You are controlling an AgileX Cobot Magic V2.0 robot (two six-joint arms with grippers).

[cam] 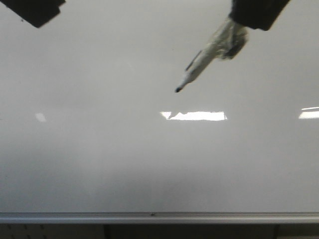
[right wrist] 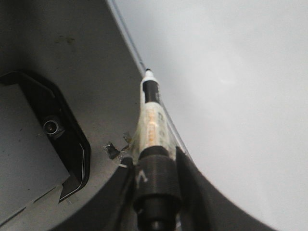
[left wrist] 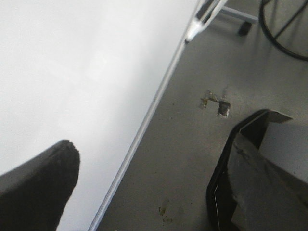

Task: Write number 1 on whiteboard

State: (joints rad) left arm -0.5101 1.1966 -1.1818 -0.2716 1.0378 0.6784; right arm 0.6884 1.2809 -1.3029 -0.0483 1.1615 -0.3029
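Observation:
The whiteboard (cam: pixel 99 149) fills the front view, glossy pale grey, with a silver rail (cam: pixel 149 217) along its near edge. No black stroke of a number 1 shows on it. My right gripper (cam: pixel 239 22) comes in from the top right, shut on a tape-wrapped marker (cam: pixel 204 57) that slants down-left, its black tip (cam: pixel 178 89) near the board's middle. I cannot tell whether the tip touches. In the right wrist view the gripper (right wrist: pixel 154 163) clamps the marker (right wrist: pixel 151 120). My left gripper (cam: pixel 35 12) is at the top left, open and empty; one finger (left wrist: pixel 43 183) shows.
Bright light reflections (cam: pixel 197 115) (cam: pixel 309 113) lie on the board. Past the rail the wrist views show grey floor (left wrist: pixel 192 159), a black-framed grey part (left wrist: pixel 255 183) (right wrist: pixel 43 144), a stand leg with a wheel (left wrist: pixel 240 24) and a black cable loop (left wrist: pixel 284 43).

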